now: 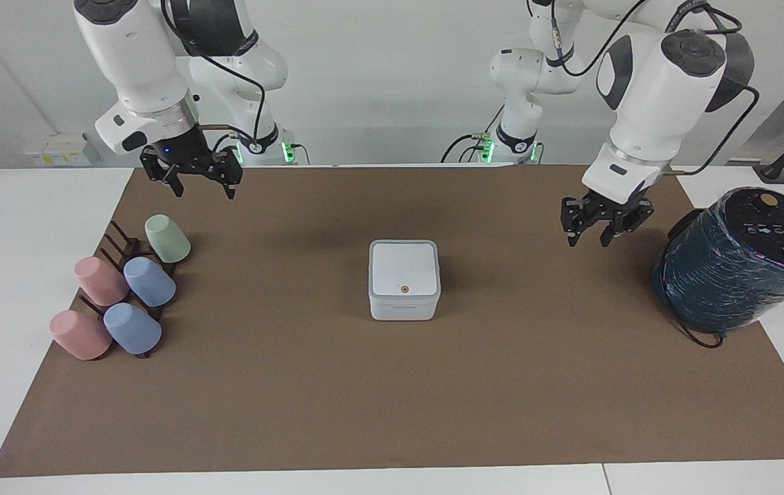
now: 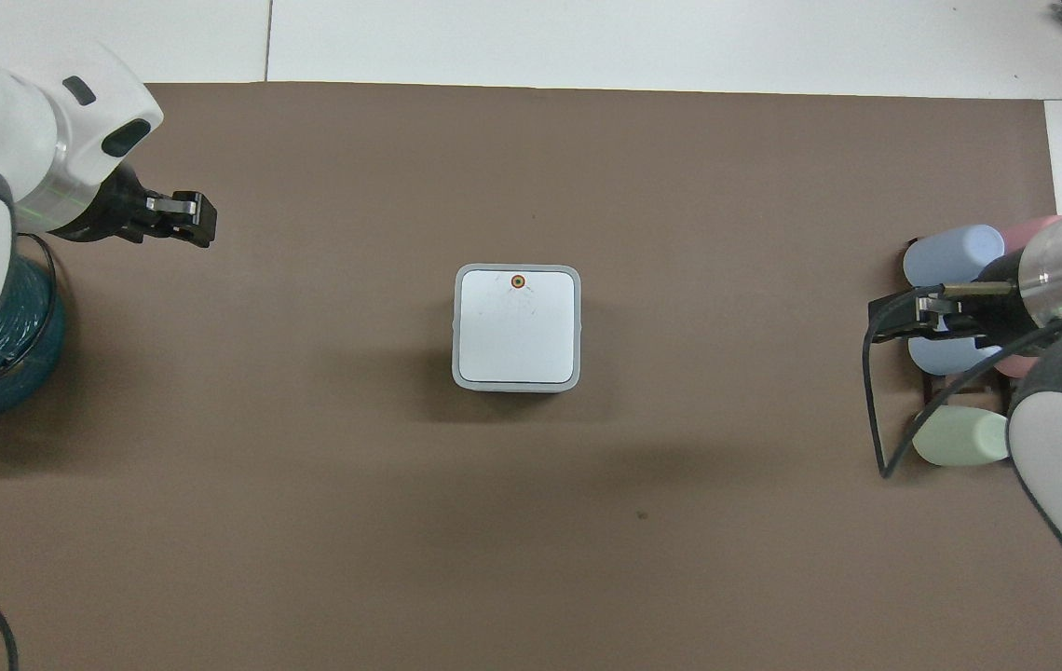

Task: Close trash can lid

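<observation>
Left end effector (image 1: pixel 604 231): raised over the brown mat toward the left arm's end of the counter (image 1: pixel 41 227), beside the dark teal wrapped cylinder (image 1: pixel 739 261); fingers apart, holding nothing
Right end effector (image 1: pixel 201 180): up above the rack of cups (image 1: pixel 120 292) at the right arm's end, fingers spread and empty; this arm waits
Key relation: the trash can (image 1: pixel 404 302) stands between the two end effectors, well apart from both; judging by the facing view, the left one is somewhat the closer, so any further touch would fall to it
Axis: the trash can is square with rounded corners, so no long axis to line up with
Trash can position: mid-mat, on the counter, farther from the robots than both arm bases
Lid (image 2: pixel 517 328): flat and level on the rim, orange dot on the edge farthest from the robots; no gap visible in either view
Judgement: the lid looks shut, task seemingly complete
</observation>
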Action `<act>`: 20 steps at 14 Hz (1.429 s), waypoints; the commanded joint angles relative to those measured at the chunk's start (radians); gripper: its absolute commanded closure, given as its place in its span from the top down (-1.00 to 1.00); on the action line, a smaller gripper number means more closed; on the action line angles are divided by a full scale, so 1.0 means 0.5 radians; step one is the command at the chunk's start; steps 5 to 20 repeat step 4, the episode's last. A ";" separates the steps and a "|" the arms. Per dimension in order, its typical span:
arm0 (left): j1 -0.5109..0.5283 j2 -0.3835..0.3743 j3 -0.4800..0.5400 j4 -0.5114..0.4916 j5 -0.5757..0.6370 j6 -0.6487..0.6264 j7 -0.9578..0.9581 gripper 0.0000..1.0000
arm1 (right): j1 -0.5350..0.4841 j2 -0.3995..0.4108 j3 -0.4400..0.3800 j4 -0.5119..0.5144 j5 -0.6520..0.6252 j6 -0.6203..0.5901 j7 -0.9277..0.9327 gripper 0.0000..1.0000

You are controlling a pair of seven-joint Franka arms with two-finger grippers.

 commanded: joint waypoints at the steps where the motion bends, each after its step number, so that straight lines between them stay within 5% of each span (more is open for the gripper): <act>1: 0.007 -0.054 -0.023 -0.022 0.039 0.026 0.021 1.00 | -0.036 -0.046 0.015 -0.049 0.052 0.027 -0.053 1.00; 20: 0.001 -0.064 -0.026 -0.028 0.038 0.035 0.021 1.00 | -0.036 -0.046 0.015 -0.049 0.052 0.027 -0.053 1.00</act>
